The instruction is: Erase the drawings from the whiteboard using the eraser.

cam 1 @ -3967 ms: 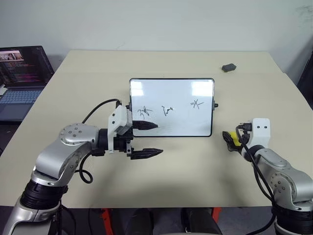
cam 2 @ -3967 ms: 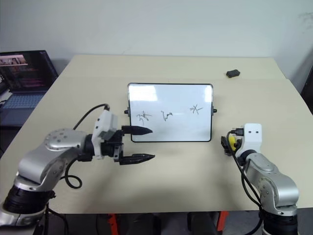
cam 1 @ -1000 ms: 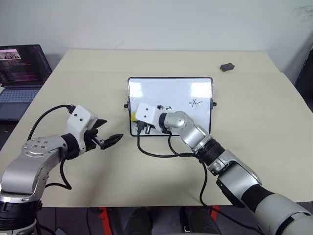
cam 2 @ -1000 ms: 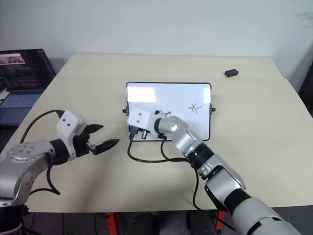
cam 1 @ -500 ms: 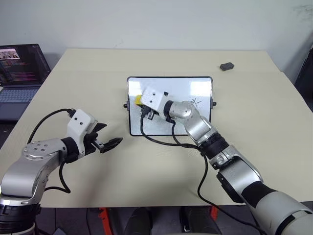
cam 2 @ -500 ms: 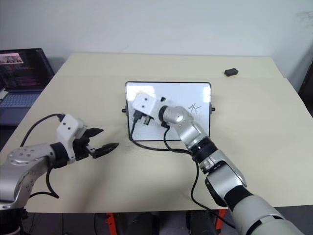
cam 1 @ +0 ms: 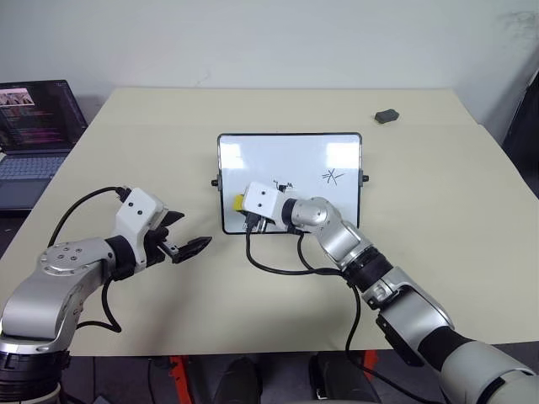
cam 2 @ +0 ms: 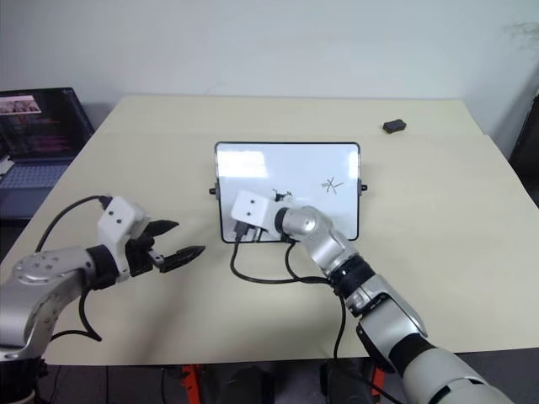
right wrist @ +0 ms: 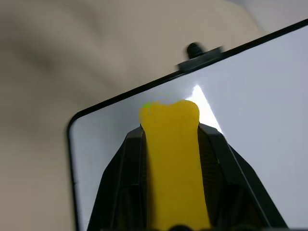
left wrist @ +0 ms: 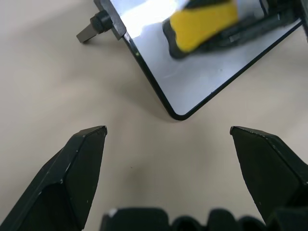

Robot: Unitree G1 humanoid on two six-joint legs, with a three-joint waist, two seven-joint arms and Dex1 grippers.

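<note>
The whiteboard (cam 1: 290,151) stands tilted at the table's middle. My right gripper (cam 1: 242,206) is shut on the yellow eraser (cam 1: 238,203) and presses it against the board's lower left part. In the right wrist view the eraser (right wrist: 172,159) sits between the black fingers (right wrist: 126,163), flat on the white surface near the board's corner. Two drawings show: a small cross-like scribble (cam 1: 333,177) at the right, and a bit of another (cam 1: 282,183) just above my right wrist. My left gripper (cam 1: 189,233) hangs open over the table, left of the board and apart from it.
An open laptop (cam 1: 38,126) sits at the table's far left edge. A small dark grey lump (cam 1: 386,115) lies at the back right. My right arm's black cable (cam 1: 278,268) loops on the table in front of the board.
My right gripper carried the eraser from the table's right to the board, swept up its left side, then back down. The leftmost scribble no longer shows. My left gripper drew back from the board.
</note>
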